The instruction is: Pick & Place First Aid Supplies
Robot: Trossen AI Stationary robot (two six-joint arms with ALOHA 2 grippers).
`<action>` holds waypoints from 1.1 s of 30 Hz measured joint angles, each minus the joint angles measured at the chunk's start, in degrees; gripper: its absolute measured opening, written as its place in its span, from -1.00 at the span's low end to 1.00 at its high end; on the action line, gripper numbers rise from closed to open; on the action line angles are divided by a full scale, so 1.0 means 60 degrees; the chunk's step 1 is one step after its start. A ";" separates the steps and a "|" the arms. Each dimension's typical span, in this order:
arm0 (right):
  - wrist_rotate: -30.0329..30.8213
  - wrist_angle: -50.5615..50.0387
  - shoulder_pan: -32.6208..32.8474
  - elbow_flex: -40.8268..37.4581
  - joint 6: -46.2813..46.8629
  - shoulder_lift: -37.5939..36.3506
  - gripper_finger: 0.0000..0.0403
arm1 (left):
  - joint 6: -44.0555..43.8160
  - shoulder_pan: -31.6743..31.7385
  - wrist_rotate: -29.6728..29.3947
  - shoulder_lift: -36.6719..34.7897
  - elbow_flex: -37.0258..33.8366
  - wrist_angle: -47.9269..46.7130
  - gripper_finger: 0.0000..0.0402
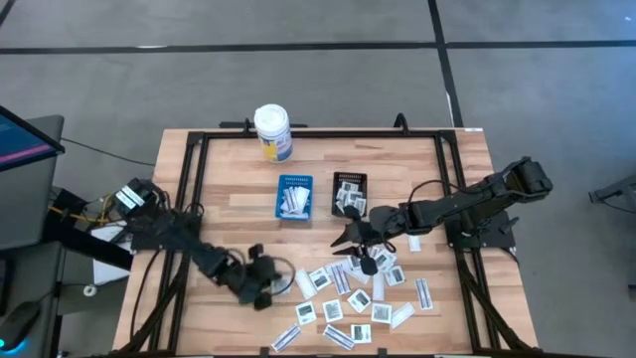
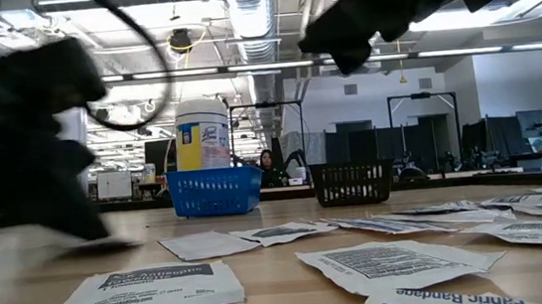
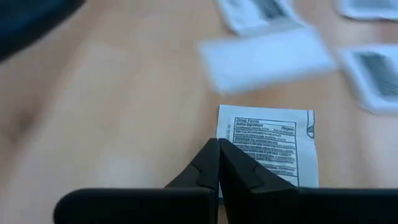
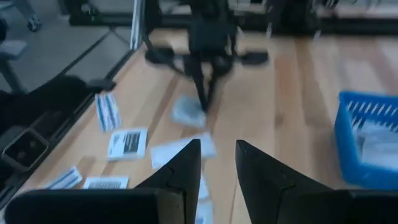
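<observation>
Several small white paper packets (image 1: 358, 298) lie flat and scattered on the near right part of the wooden table (image 1: 229, 179). My left gripper (image 1: 270, 290) is low at the left edge of that scatter, shut on one printed packet (image 3: 273, 146). My right gripper (image 1: 356, 244) hovers above the far edge of the scatter, just in front of the black tray (image 1: 350, 191). Its fingers (image 4: 186, 165) stand open with nothing between them. My left gripper pinches the printed packet by one side edge (image 3: 225, 124) between its two shut fingertips. The fingers come slanting down from the table's left. The rest of the packet spreads flat beyond the tips, print side up. I cannot tell whether it is clear of the table.
A blue tray (image 1: 294, 196) with white packets in it and the black tray stand side by side mid-table. A white bottle with a yellow label (image 1: 272, 131) stands at the far edge. A black frame (image 1: 318, 132) runs along the table's far, left and right sides.
</observation>
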 joint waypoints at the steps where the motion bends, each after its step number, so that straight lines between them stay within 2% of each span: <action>1: 0.0206 0.0188 0.0000 0.0000 -0.0056 0.0000 -0.53 | 0.0311 0.0352 0.0005 -0.0004 0.0000 0.0017 -0.98; 4: 0.0813 0.0697 0.0000 0.0008 -0.0148 0.0113 -0.53 | 0.1044 0.1414 0.0007 -0.0005 0.0004 0.0047 -0.98; 7: 0.0824 0.0961 0.0005 0.0011 -0.0586 0.0591 -0.53 | 0.1138 0.2406 0.0125 -0.0011 0.0011 0.0059 -0.98; 12: 0.0820 0.1603 0.0091 0.0387 -0.1310 0.2046 -0.48 | 0.1109 0.3433 0.1200 -0.0044 0.0047 0.0201 -0.98; 19: 0.0857 -0.0020 0.0076 0.2478 -0.2903 0.4033 -0.27 | 0.1106 0.3580 0.1275 -0.0047 0.0051 0.0216 -0.98; 22: 0.0859 -0.1169 0.0087 0.3382 -0.2974 0.4719 -0.22 | 0.1068 0.3493 0.1229 -0.0047 0.0049 0.0210 -0.97; 24: 0.1133 -0.1823 0.0084 0.3931 -0.3004 0.5135 -0.22 | 0.1020 0.3478 0.1221 -0.0047 0.0047 0.0205 -0.97; 29: 0.2599 -0.2984 0.0080 0.4807 -0.3408 0.5872 -0.27 | 0.0370 0.3482 0.1219 -0.0047 0.0044 0.0262 -0.98; 33: 0.2693 -0.3036 0.0087 0.5098 -0.3700 0.6216 -0.33 | -0.0125 0.3482 0.1216 -0.0047 0.0036 0.0301 -0.97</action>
